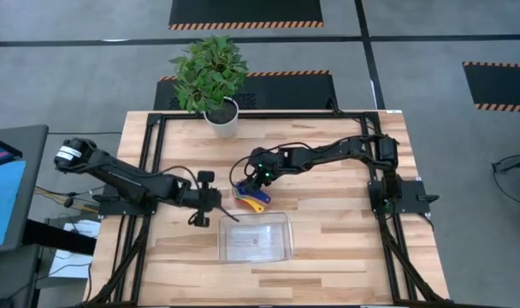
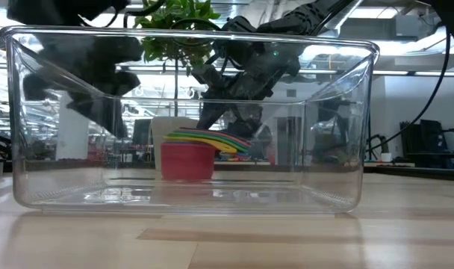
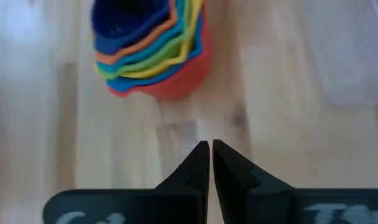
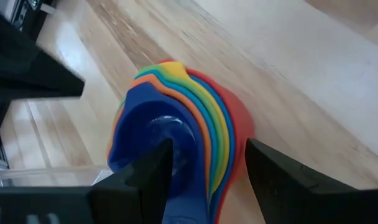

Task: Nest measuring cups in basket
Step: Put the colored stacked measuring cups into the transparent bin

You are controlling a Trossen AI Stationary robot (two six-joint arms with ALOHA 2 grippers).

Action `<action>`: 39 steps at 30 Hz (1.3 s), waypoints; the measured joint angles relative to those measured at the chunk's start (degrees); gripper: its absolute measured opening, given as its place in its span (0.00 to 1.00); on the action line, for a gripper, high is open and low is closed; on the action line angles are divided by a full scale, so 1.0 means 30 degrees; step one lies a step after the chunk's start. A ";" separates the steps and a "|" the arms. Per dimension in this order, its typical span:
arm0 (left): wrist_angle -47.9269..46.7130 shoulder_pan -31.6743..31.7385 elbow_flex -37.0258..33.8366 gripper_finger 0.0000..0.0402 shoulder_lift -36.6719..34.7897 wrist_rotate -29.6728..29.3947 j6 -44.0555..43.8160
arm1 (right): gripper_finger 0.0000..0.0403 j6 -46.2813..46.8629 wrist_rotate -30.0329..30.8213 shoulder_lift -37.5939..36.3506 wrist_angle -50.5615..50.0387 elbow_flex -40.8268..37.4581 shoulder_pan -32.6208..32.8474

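Cups nested [image 1: 251,196], on table at basket's [image 1: 281,248] 11 o'clock. Right gripper [image 4: 207,165] part open over stack, gripping nothing. Left gripper [image 3: 211,155] shut, empty, nearby. Next, probably: close, lift into basket.

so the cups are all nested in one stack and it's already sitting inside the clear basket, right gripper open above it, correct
Not quite. The stack of measuring cups is nested, and the right gripper is open over it, but it stands on the bare table just beyond the clear basket, not inside it. The high view shows the basket holding nothing.
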 joint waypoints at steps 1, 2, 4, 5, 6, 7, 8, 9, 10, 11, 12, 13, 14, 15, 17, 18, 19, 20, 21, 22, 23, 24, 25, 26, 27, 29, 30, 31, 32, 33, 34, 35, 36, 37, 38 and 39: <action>0.0046 0.0225 0.0000 0.03 0.0000 -0.0004 0.0568 | 0.56 0.0000 0.0000 0.0000 -0.0007 0.0000 0.0021; 0.0139 0.0490 -0.0005 0.03 0.0000 0.0077 0.1162 | 0.56 0.0007 0.0000 0.0000 -0.0016 0.0000 0.0034; 0.0575 0.1035 -0.0007 0.03 0.0000 0.1169 0.2589 | 0.56 0.0007 0.0000 0.0000 -0.0009 0.0000 0.0031; 0.0642 0.1318 -0.0007 0.03 0.0000 0.1853 0.3230 | 0.56 0.0007 0.0000 0.0000 -0.0009 0.0000 0.0031; 0.0611 0.1560 -0.0007 0.03 0.0007 0.2314 0.3654 | 0.56 0.0009 0.0000 0.0000 -0.0014 0.0000 0.0031; 0.0607 0.1777 -0.0007 0.03 0.0034 0.2507 0.3916 | 0.56 0.0015 0.0000 0.0000 -0.0009 0.0000 0.0031; 0.0630 0.1993 -0.0007 0.03 0.0044 0.2560 0.4173 | 0.56 0.0008 0.0000 0.0000 -0.0009 0.0000 0.0031; 0.0623 0.2170 -0.0007 0.03 0.0044 0.2553 0.4456 | 0.56 0.0007 0.0000 0.0000 -0.0009 0.0000 0.0031; 0.0650 0.2368 -0.0007 0.03 0.0050 0.2816 0.4833 | 0.56 0.0001 0.0000 0.0000 -0.0009 0.0000 0.0031; 0.0741 0.2511 -0.0007 0.03 0.0123 0.3175 0.5173 | 0.56 0.0000 0.0000 0.0000 -0.0009 0.0000 0.0031; 0.1018 0.2628 -0.0007 0.03 0.0298 0.3580 0.5384 | 0.56 0.0000 0.0000 0.0000 -0.0009 0.0000 0.0031; 0.1168 0.2712 -0.0007 0.03 0.0449 0.3846 0.5520 | 0.56 -0.0007 0.0000 0.0000 -0.0009 0.0000 0.0031; 0.1206 0.2751 -0.0007 0.03 0.0629 0.3984 0.5579 | 0.56 -0.0004 0.0000 0.0000 -0.0013 0.0000 0.0031; 0.1577 0.2793 -0.0007 0.03 0.0887 0.4079 0.5622 | 0.56 0.0011 0.0000 0.0000 -0.0012 0.0003 0.0031; 0.2006 0.2833 -0.0007 0.03 0.1418 0.4191 0.5781 | 0.56 0.0081 0.0000 0.0000 0.0008 0.0007 0.0031; 0.2387 0.2833 -0.0007 0.03 0.1708 0.4233 0.5836 | 0.56 0.0087 0.0000 0.0000 0.0055 0.0007 0.0031; 0.2687 0.2826 -0.0007 0.03 0.1942 0.4314 0.5906 | 0.56 0.0113 0.0000 0.0000 0.0071 0.0007 0.0031; 0.3075 0.2819 -0.0007 0.03 0.2202 0.4360 0.6000 | 0.56 0.0124 0.0000 0.0000 0.0076 0.0007 0.0031; 0.3537 0.2811 0.0000 0.03 0.2447 0.4356 0.6141 | 0.56 0.0124 0.0000 0.0000 0.0086 0.0007 0.0031; 0.3666 0.2814 0.0000 0.03 0.2622 0.4346 0.6308 | 0.56 0.0124 0.0000 0.0000 0.0086 0.0007 0.0035; 0.3926 0.2819 -0.0007 0.03 0.2823 0.4302 0.6490 | 0.56 0.0124 0.0000 0.0000 0.0107 0.0007 0.0046; 0.4333 0.2819 0.0000 0.03 0.2992 0.4299 0.6648 | 0.56 0.0124 0.0000 0.0000 0.0135 0.0007 0.0047; 0.4430 0.2826 0.0000 0.03 0.3083 0.4287 0.6769 | 0.56 0.0124 0.0000 0.0000 0.0129 0.0007 0.0077; 0.4614 0.2842 0.0000 0.03 0.3156 0.4189 0.6848 | 0.56 0.0124 0.0000 0.0000 0.0136 0.0007 0.0103; 0.4743 0.2876 0.0000 0.03 0.3197 0.4065 0.6934 | 0.56 0.0118 0.0007 0.0000 0.0117 0.0007 0.0110; 0.4882 0.3055 0.0000 0.03 0.3184 0.3955 0.7208 | 0.56 0.0120 0.0004 0.0000 0.0095 0.0007 0.0167; 0.4927 0.3197 0.0000 0.03 0.3184 0.3941 0.7270 | 0.56 0.0110 0.0011 0.0000 0.0017 0.0007 0.0213; 0.4938 0.3333 0.0000 0.03 0.3184 0.3918 0.7291 | 0.56 0.0015 0.0063 0.0000 -0.0082 0.0007 0.0245; 0.4975 0.3470 0.0000 0.03 0.3184 0.3877 0.7290 | 0.56 -0.0015 0.0089 0.0000 -0.0164 0.0007 0.0268; 0.4991 0.3603 0.0000 0.03 0.3184 0.3883 0.7297 | 0.56 -0.0015 0.0126 0.0000 -0.0253 0.0007 0.0310; 0.5036 0.3706 0.0000 0.03 0.3184 0.3948 0.7305 | 0.56 -0.0015 0.0157 0.0000 -0.0293 0.0015 0.0363; 0.5132 0.3766 0.0000 0.03 0.3184 0.4039 0.7301 | 0.56 -0.0022 0.0214 0.0000 -0.0304 0.0015 0.0381; 0.5291 0.3832 0.0000 0.03 0.3184 0.4048 0.7305 | 0.55 -0.0022 0.0253 0.0000 -0.0356 0.0015 0.0388; 0.5499 0.3861 0.0000 0.03 0.3184 0.4112 0.7312 | 0.55 -0.0029 0.0349 0.0000 -0.0393 0.0015 0.0388; 0.5667 0.3881 0.0000 0.03 0.3184 0.4151 0.7306 | 0.55 -0.0030 0.0405 0.0000 -0.0401 0.0015 0.0388; 0.5818 0.3882 0.0000 0.03 0.3184 0.4176 0.7312 | 0.54 -0.0035 0.0439 0.0000 -0.0402 0.0015 0.0375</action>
